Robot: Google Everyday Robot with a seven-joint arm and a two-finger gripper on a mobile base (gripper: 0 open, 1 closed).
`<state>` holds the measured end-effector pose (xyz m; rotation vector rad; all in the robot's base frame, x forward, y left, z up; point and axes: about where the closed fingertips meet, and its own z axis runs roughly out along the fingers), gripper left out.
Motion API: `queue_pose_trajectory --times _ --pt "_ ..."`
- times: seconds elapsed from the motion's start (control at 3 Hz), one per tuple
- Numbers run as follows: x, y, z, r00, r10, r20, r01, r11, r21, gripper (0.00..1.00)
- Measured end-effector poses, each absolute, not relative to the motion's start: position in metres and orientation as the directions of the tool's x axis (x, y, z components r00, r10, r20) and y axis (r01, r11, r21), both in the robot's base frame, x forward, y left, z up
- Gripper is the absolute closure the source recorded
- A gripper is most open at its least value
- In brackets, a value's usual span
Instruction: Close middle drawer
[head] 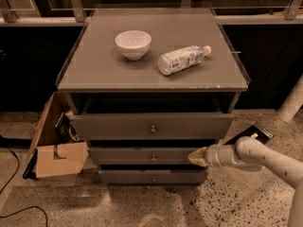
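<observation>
The middle drawer (142, 156) is the slim grey-brown front with a small round knob (153, 158), second of the cabinet's three. It stands out a little beyond the bottom drawer (152, 177) and sits under the further pulled-out top drawer (151, 125). My gripper (196, 156) comes in from the right on a white arm (255, 152). Its tan tip is partly open and empty, and it rests at the right end of the middle drawer's front.
A white bowl (133, 43) and a lying plastic bottle (182, 59) sit on the cabinet top (94, 72). An open cardboard box (57, 148) stands on the floor left of the cabinet. A dark flat object (251, 134) lies behind my arm. A white post (292, 100) stands at right.
</observation>
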<state>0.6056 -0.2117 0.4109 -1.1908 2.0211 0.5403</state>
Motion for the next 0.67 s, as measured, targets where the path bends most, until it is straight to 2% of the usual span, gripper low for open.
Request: queue_pose_trajectory --times 0.33,0.67 --pt "0.6056 -0.2117 0.4109 -0.316 -0.573 -0.756 -0.874 0.486 -0.003 0.19" --pt "0.6034 -0.2110 0.4109 -0.316 -0.573 -0.756 -0.874 0.486 -0.003 0.00"
